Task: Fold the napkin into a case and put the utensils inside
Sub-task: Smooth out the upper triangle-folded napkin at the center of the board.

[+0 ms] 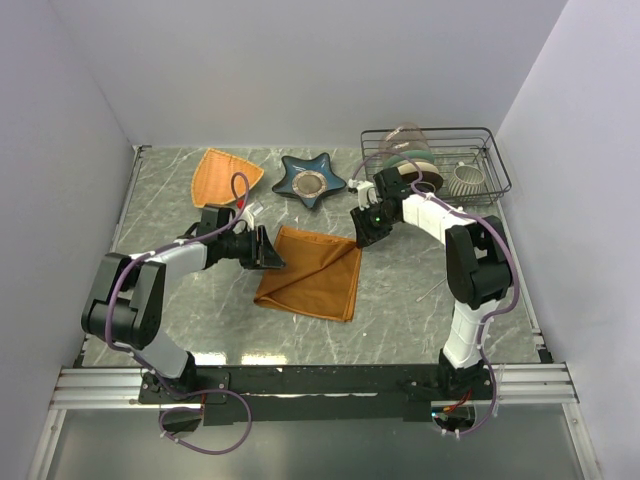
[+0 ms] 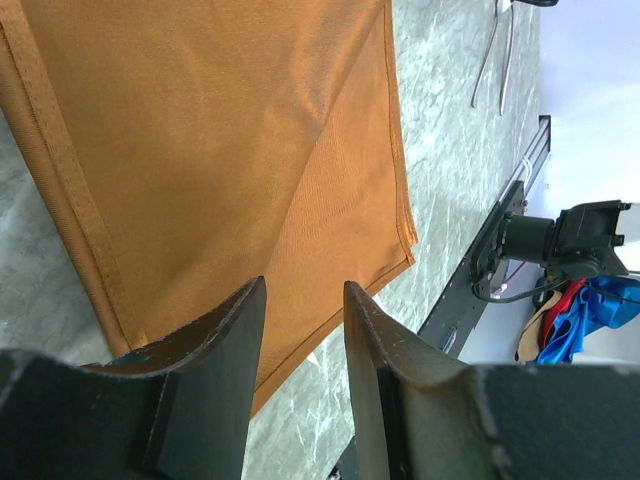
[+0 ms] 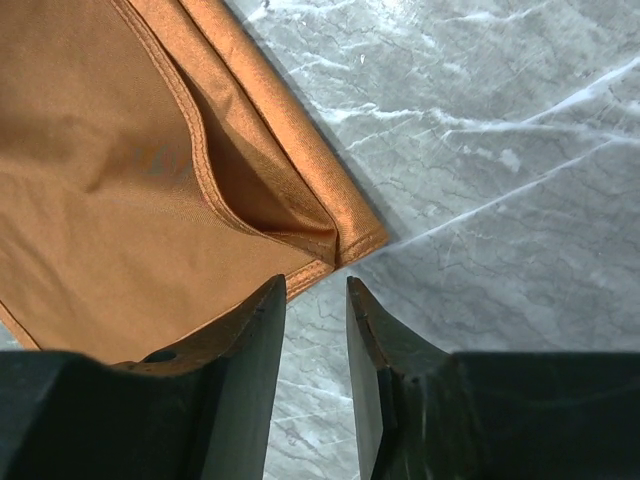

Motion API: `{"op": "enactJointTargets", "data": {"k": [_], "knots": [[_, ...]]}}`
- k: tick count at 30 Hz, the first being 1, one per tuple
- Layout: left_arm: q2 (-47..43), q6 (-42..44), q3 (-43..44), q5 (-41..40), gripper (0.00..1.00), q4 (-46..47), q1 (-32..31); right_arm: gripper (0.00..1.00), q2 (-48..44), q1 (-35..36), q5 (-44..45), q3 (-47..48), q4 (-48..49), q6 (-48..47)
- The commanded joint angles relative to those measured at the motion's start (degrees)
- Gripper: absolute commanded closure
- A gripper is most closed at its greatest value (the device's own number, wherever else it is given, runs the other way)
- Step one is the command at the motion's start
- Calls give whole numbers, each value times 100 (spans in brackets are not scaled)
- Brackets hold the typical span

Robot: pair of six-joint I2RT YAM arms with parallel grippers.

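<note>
The rust-orange napkin (image 1: 310,272) lies folded over on the marble table (image 1: 400,310), with layered hems at its far right corner (image 3: 340,235). My left gripper (image 1: 268,250) is open and empty, low over the napkin's left edge (image 2: 200,150); its fingertips (image 2: 305,295) stand a small gap apart. My right gripper (image 1: 362,232) is open and empty, its tips (image 3: 316,290) just off the napkin's far right corner. Two thin silver utensils (image 2: 497,50) lie on the table beyond the napkin's right side. No narrow case shape shows.
A lighter orange woven triangular plate (image 1: 225,172) and a dark blue star-shaped dish (image 1: 310,180) sit at the back. A wire rack (image 1: 490,150) with bowls and a glass stands at the back right, behind my right arm. White walls enclose the table.
</note>
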Motion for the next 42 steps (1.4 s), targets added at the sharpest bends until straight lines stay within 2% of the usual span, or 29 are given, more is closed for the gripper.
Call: {"op": "enactJointTargets", "data": {"k": [1, 13, 22, 25, 27, 42], "knots": [[78, -27, 262, 70, 57, 125, -17, 61, -114, 74, -44, 122, 40, -155], [113, -9, 271, 44, 57, 81, -17, 63, 230, 224, 123, 474, -31, -348], [104, -27, 271, 35, 57, 90, -17, 78, 396, 233, 333, 527, -48, -454], [95, -9, 271, 27, 57, 55, -17, 89, 441, 224, 430, 588, -57, -445], [104, 8, 279, 26, 57, 38, -17, 100, 423, 233, 483, 597, -5, -419], [165, -18, 297, 0, 57, 90, -17, 100, 362, 136, 588, 755, -48, -586]]}}
